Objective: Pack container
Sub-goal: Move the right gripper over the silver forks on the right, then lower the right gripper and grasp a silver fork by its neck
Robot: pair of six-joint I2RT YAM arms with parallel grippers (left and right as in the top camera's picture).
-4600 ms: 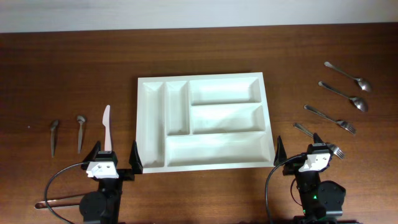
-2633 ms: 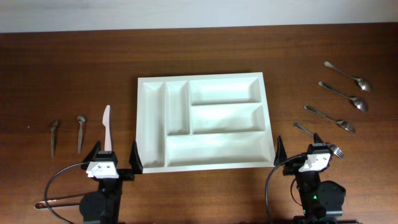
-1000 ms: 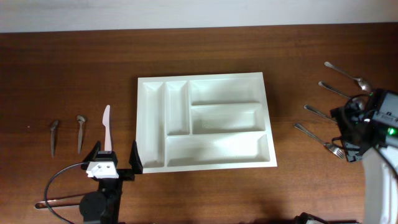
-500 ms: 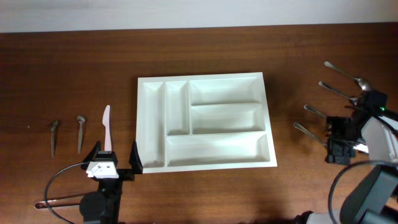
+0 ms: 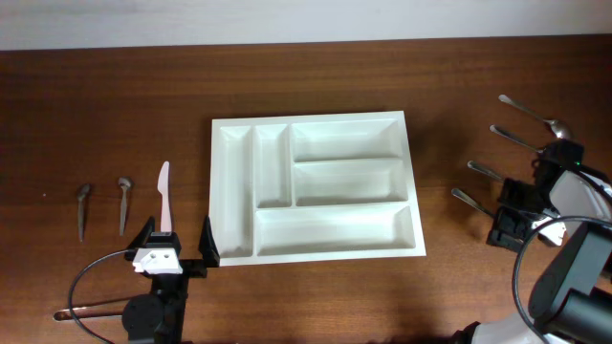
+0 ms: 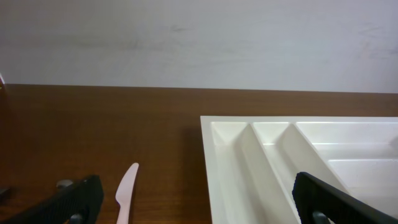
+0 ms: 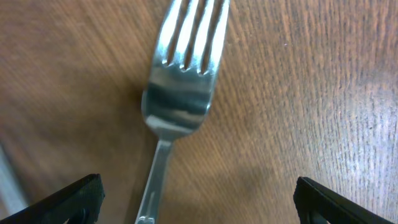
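My right gripper [image 5: 509, 215] hangs wide open over a fork [image 7: 183, 93] right of the container [image 5: 330, 227], which sits mid-bench, all compartments bare. My left gripper [image 5: 177, 244] sits open at its near-left corner. Nothing packed; the knife [image 5: 164, 196] and, I think, several spoons [image 5: 555, 159] remain outside.

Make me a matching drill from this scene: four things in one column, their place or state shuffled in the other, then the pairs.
Column A
1. cutlery tray
2. white plastic knife
3. fork
4. left gripper

Column B
a. on the table, below the open right gripper
b. open, at the near table edge by the tray's near left corner
c. middle of the table, every compartment empty
d. flat on the table just left of the tray

Pairs: 1-c, 2-d, 3-a, 4-b
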